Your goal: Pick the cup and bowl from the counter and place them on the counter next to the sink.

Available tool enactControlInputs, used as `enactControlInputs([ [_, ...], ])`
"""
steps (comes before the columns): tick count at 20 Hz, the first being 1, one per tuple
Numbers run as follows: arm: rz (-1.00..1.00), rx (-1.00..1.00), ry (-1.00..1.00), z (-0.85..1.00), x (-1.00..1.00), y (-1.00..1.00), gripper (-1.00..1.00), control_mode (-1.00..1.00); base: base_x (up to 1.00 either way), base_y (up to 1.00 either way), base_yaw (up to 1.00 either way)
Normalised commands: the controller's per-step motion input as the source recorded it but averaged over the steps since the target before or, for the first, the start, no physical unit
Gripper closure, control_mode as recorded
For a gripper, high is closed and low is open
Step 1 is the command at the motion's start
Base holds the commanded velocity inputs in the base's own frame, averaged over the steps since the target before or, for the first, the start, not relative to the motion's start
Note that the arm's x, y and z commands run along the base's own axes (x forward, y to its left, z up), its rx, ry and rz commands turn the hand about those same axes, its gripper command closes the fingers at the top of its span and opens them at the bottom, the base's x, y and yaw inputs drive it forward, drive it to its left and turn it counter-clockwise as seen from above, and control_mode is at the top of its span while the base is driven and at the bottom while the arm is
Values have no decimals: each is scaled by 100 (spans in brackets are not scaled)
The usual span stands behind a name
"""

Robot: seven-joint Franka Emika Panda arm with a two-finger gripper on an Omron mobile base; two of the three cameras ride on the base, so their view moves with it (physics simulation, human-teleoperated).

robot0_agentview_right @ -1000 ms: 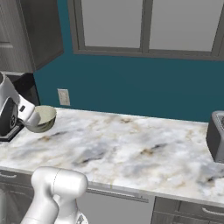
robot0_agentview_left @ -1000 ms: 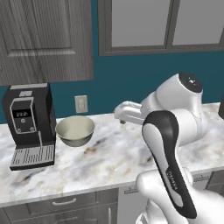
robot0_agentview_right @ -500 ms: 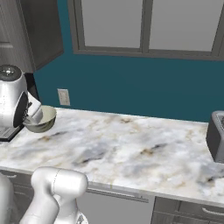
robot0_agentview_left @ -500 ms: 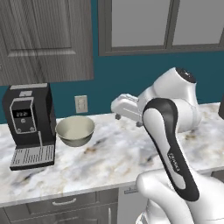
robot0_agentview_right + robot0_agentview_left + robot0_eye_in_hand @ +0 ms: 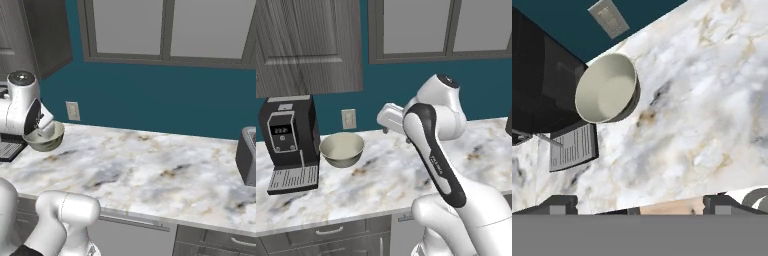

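The grey-beige bowl point(image 5: 342, 149) stands upright on the white marble counter point(image 5: 381, 180), just right of a black coffee machine. Its cream inside looks empty in the hand view, bowl point(image 5: 607, 89). From the right base view the arm covers part of the bowl point(image 5: 46, 139). My gripper point(image 5: 386, 126) hangs above the counter, to the right of the bowl and higher than its rim, apart from it. The gripper point(image 5: 639, 206) is open, fingertips point(image 5: 559, 202) spread wide with nothing between them. The green cup is out of view.
The black coffee machine point(image 5: 288, 142) with its drip tray stands close against the bowl's left side. A wall outlet point(image 5: 348, 119) sits behind the bowl. A dark grey object point(image 5: 247, 161) is at the counter's far right. Broad bare marble lies between.
The arm has swung left along the counter, carrying the open gripper from the middle toward the bowl. The bowl and coffee machine have stayed put.
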Motion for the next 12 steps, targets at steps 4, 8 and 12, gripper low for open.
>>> enactControlInputs([
  [4, -1, 9, 2, -58, 37, -4, -100, -100, 0, 0, 0],
  [8, 0, 8, 3, -49, 57, 0, -100, -100, 0, 0, 0],
  [12, 0, 2, 6, -34, 69, 0, -100, -100, 0, 0, 0],
])
